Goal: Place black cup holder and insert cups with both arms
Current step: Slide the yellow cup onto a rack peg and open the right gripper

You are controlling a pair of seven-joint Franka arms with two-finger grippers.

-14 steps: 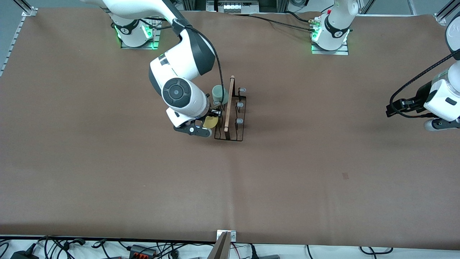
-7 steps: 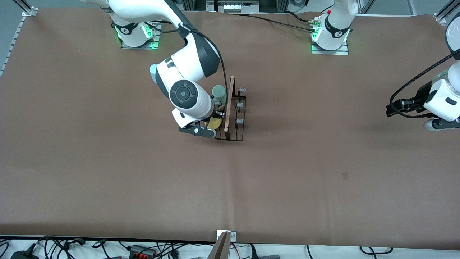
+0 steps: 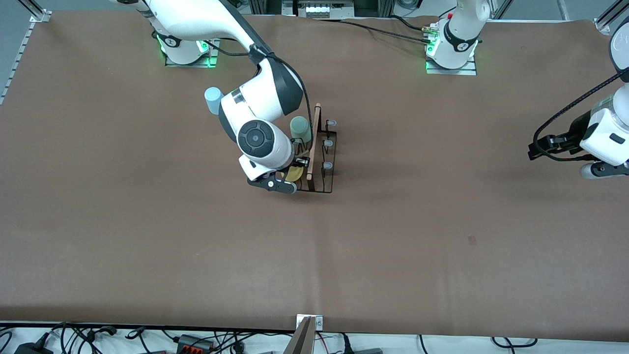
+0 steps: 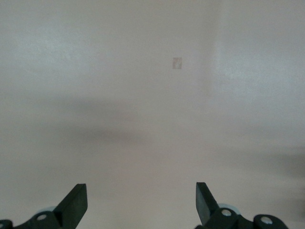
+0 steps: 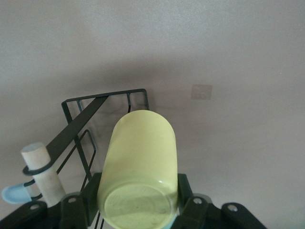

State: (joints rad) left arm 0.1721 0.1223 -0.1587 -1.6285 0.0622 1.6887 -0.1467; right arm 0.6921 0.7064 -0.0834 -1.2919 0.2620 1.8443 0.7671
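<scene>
My right gripper (image 3: 294, 173), clamped on the yellow cup (image 5: 138, 167), has come down a little, now over the rack (image 3: 317, 152) at table centre. The blue cup (image 3: 213, 100), earlier hidden by my arm, shows at 10 o'clock of the rack. Mint cup (image 3: 299, 128) on a prong. My wrist hides most of the yellow cup. Left gripper (image 4: 142, 205) waits, fingers apart.

Smooth plastic yellow cup (image 5: 140, 169), black wire rack (image 3: 320, 162) with wooden rod (image 3: 313, 142).
</scene>
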